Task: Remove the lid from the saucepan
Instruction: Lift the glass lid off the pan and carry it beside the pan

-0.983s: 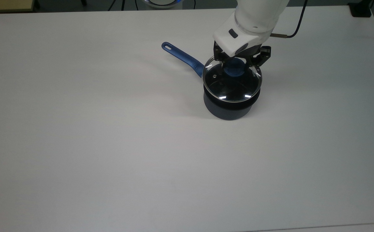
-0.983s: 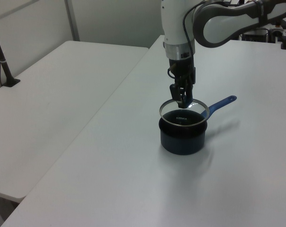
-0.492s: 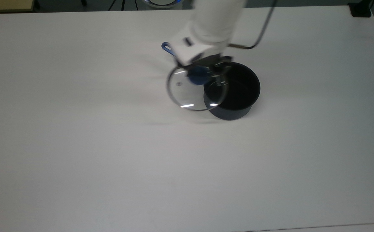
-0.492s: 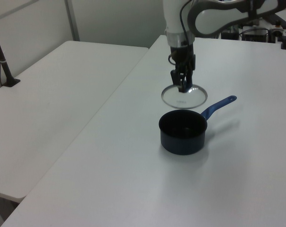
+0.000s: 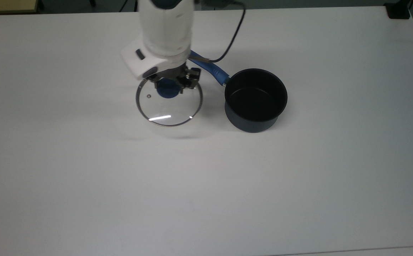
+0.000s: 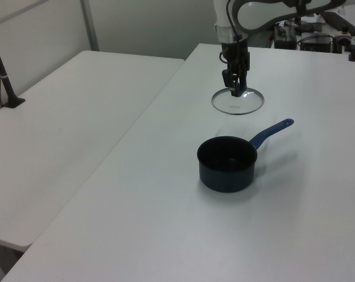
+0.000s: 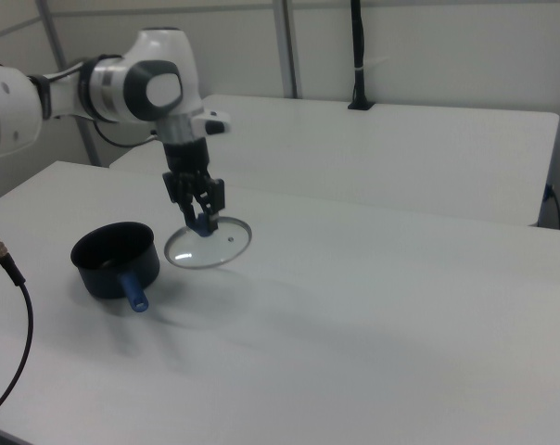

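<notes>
The glass lid (image 5: 169,105) (image 6: 237,102) (image 7: 209,247) hangs level above the table, held by its blue knob (image 5: 168,89). My gripper (image 5: 172,85) (image 6: 236,88) (image 7: 202,221) is shut on that knob from above. The dark navy saucepan (image 5: 256,99) (image 6: 227,163) (image 7: 115,259) stands uncovered on the white table (image 5: 85,185), its black inside showing. In the top view the lid is to the left of the pan, clear of its rim. The pan's long blue handle (image 5: 211,69) (image 6: 271,130) runs up and left in the top view, partly behind the arm.
A second white table (image 6: 71,117) (image 7: 428,139) stands alongside, separated by a narrow gap. A black post (image 6: 4,82) (image 7: 358,56) rises from it. A loose cable (image 7: 6,269) crosses the right view's left edge.
The lid has been lifted off the saucepan and carried to the top view's left, now fully clear of the pan. The saucepan has stayed put.
</notes>
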`<move>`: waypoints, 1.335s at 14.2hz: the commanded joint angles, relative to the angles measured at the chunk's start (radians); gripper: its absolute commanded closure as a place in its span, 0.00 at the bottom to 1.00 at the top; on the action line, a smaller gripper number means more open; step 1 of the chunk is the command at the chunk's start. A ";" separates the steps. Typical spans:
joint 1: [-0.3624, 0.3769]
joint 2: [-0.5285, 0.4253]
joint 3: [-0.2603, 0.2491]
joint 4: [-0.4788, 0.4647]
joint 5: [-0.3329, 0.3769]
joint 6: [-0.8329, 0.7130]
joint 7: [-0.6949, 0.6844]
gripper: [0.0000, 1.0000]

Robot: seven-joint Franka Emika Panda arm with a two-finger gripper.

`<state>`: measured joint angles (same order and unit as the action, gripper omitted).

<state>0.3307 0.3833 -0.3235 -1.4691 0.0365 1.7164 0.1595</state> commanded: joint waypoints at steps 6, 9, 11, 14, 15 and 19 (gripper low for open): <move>-0.030 0.032 -0.006 -0.100 0.023 0.143 -0.060 0.78; -0.032 0.060 -0.002 -0.102 0.023 0.169 -0.057 0.78; -0.030 0.080 -0.002 -0.102 0.023 0.183 -0.052 0.77; -0.030 0.089 -0.002 -0.102 0.023 0.187 -0.057 0.77; -0.030 0.091 -0.002 -0.102 0.023 0.187 -0.058 0.77; -0.025 0.120 -0.002 -0.102 0.023 0.187 -0.060 0.76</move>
<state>0.2956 0.4958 -0.3187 -1.5611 0.0366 1.8831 0.1240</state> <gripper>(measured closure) 0.388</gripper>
